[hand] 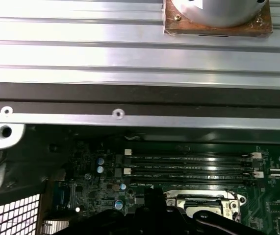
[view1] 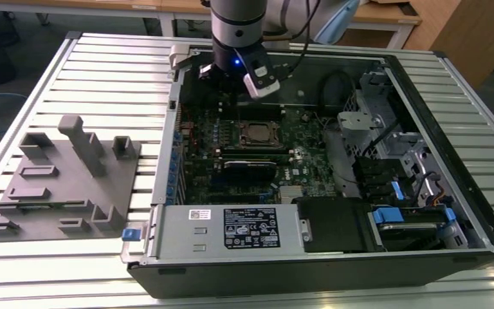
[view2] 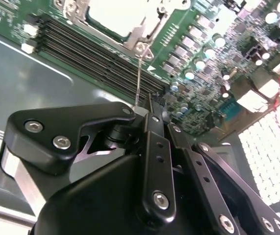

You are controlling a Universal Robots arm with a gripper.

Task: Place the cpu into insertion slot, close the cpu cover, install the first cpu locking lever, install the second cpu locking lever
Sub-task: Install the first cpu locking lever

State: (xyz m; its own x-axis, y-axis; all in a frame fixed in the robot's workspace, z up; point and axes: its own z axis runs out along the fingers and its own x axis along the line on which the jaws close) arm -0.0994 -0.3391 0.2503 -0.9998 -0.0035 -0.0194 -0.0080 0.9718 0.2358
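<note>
- Exterior view: an open computer case [view1: 453, 161] lies on the slatted metal tabletop [view1: 101, 77]. The arm [view1: 234, 32] reaches down into the case close to its far wall. The insertion slot [view1: 260, 135] sits about mid-way across the green motherboard [view1: 307, 154], just on the camera's side of the arm's end. A grey power-supply box [view1: 229, 228] runs along the near wall. A grey moulded fixture [view1: 67, 180] rests on the tabletop at the exterior view's left, apart from the case.
- Second wrist view: the gripper [view2: 149, 100] has its black fingers [view2: 155, 142] drawn together, with the tips meeting. A thin locking lever [view2: 139, 73] runs from the socket to just beside those tips; I cannot tell whether it is pinched. The cpu cover [view2: 135, 36] lies flat, and the pale top of the cpu [view2: 115, 14] shows in its window.
- First wrist view: the socket is beside the long memory slots [hand: 189, 164]. A round silvery part [hand: 218, 12] stands on the tabletop beyond the case wall.
</note>
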